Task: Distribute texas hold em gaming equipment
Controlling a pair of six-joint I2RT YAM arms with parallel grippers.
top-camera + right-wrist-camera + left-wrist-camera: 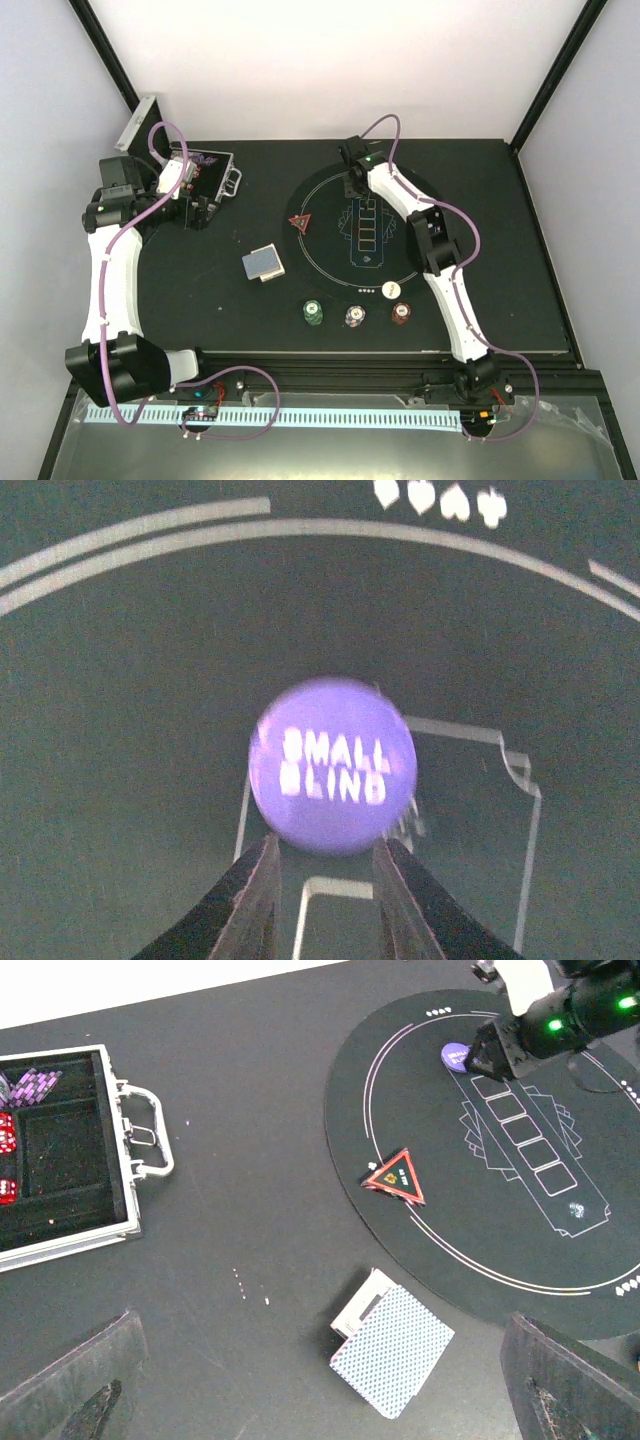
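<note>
A purple round button marked SMALL BLIND (332, 765) lies on the black felt mat (330, 255), near its far rim. My right gripper (325, 855) is low over the mat with its jaws a narrow gap apart. The button sits just ahead of the fingertips, touching or nearly touching them, and looks blurred. A stack of grey-blue-backed cards (392, 1348) rests on the table left of the mat. My left gripper (320, 1400) hangs wide open near the silver case, holding nothing. Green (313, 313), white (355, 316) and brown-red (400, 313) chip stacks stand at the mat's near edge.
The silver hinged case (70, 1160) lies open at the far left with red and purple pieces inside. A red triangular marker (398, 1177) sits on the mat's left side. A small white disc (390, 290) lies near the chip stacks.
</note>
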